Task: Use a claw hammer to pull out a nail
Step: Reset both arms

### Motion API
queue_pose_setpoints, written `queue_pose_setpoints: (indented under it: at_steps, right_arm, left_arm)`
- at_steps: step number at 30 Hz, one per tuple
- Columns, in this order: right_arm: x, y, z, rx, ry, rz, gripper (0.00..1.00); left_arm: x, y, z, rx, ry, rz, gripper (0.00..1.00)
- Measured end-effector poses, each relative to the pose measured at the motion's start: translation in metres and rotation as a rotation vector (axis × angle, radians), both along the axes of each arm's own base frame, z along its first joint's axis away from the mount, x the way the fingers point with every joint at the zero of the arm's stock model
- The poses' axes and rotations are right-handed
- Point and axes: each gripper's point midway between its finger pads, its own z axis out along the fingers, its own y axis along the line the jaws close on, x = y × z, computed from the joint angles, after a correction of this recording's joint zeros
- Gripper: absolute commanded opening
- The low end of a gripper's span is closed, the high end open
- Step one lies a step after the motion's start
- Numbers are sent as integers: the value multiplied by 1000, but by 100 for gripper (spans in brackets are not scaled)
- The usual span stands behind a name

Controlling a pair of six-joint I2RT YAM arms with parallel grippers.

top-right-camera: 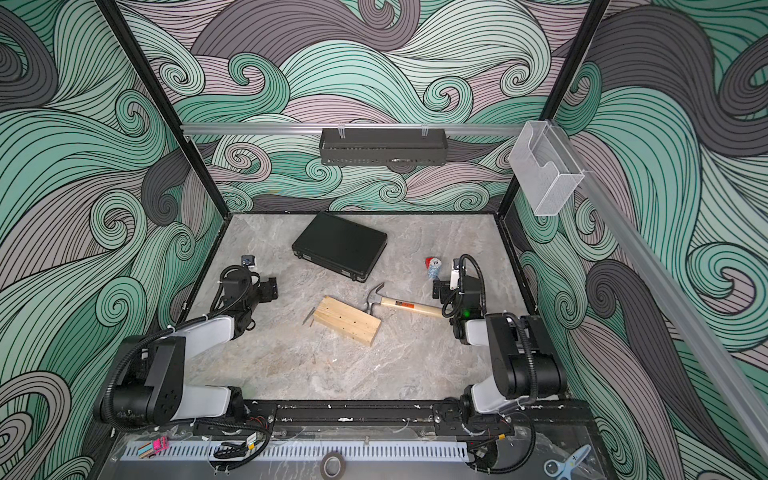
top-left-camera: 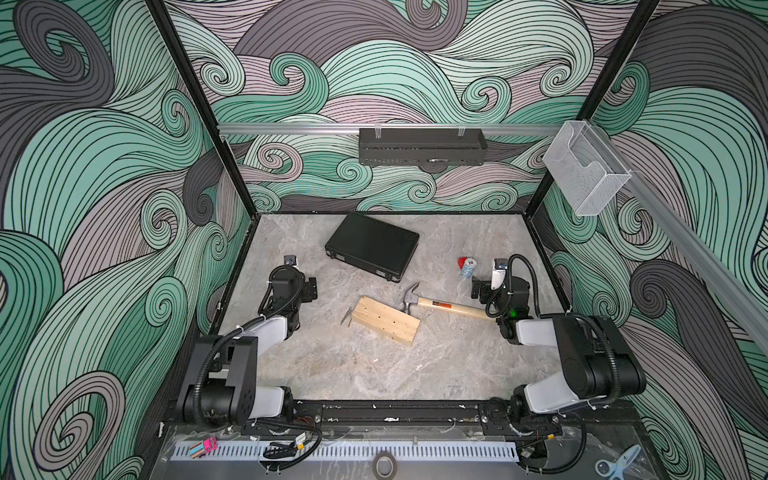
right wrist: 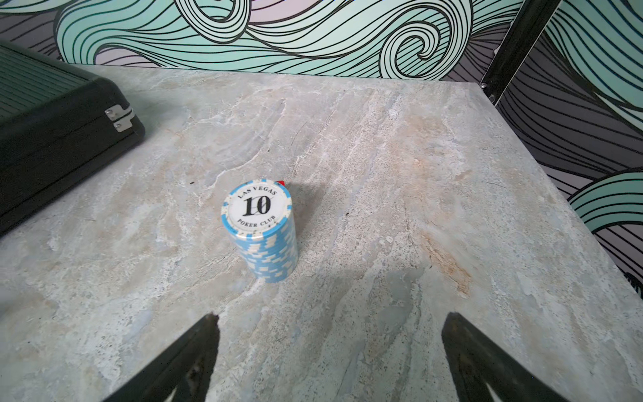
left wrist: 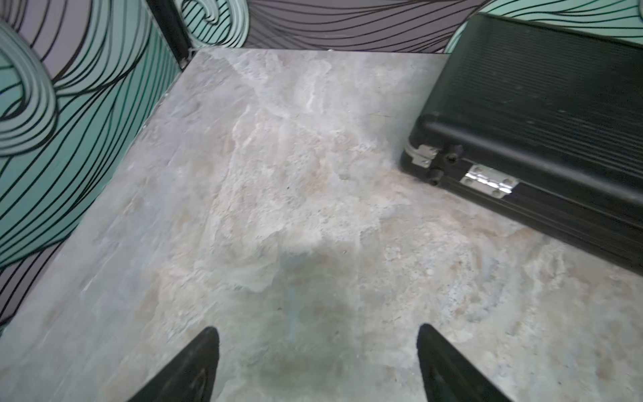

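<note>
Hammer [top-left-camera: 449, 307] lies flat on the table [top-left-camera: 374, 374], its grey steel head with curved claw just beside the wood block [top-left-camera: 384, 320]; pale wooden handle, orange-and-black label near the head. Left gripper [left wrist: 316, 334] and right gripper [right wrist: 330, 318] gape wide, holding nothing

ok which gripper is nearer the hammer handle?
The right gripper: the handle of the claw hammer ends beside its wrist. The left gripper hangs to the left of the wood block. Both are open.

Pale wooden hammer handle [top-left-camera: 453, 306], grey steel head [top-left-camera: 409, 296]
</note>
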Motion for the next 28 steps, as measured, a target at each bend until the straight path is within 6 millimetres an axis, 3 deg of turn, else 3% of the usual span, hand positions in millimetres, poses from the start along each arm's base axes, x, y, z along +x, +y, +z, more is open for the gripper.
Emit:
queue_pose_setpoints:
  at_steps: [5,11,28]
  right_arm:
    - [0,1,0,1,0,3,100]
    - [0,1,0,1,-1,3,100]
    - [8,-4,7,7,-10,-6,100]
  left_arm:
    - [7,-1,-1,-11,-32,-46,89]
    - [8,15,-26,-45,12,2,99]
    - [11,18,-21,-55,-10,15,99]
